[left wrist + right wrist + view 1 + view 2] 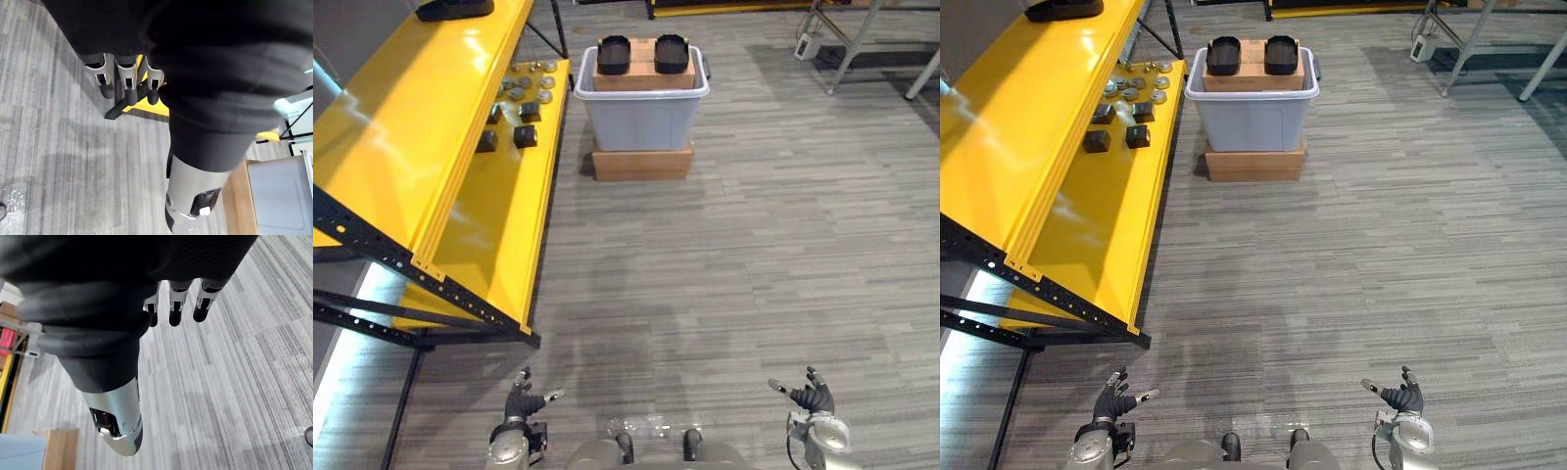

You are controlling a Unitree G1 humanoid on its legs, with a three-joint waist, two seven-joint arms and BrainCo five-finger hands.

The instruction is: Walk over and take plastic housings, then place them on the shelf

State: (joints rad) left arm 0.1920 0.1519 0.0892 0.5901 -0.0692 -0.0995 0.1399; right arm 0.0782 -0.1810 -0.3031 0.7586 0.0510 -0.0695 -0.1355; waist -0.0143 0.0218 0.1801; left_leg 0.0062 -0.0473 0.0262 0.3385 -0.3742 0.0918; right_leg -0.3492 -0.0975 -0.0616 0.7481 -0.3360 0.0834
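Two black plastic housings lie on a cardboard box inside a grey bin far ahead on the floor. A third black housing rests on the top level of the yellow shelf to the left. My left hand hangs low at the near left with relaxed fingers and holds nothing. My right hand hangs low at the near right, fingers straight and empty. Both hands are far from the bin.
The bin stands on a flat cardboard box. Several small dark and grey parts lie on the shelf's lower level. Metal table legs stand at the far right. Grey striped floor stretches between me and the bin.
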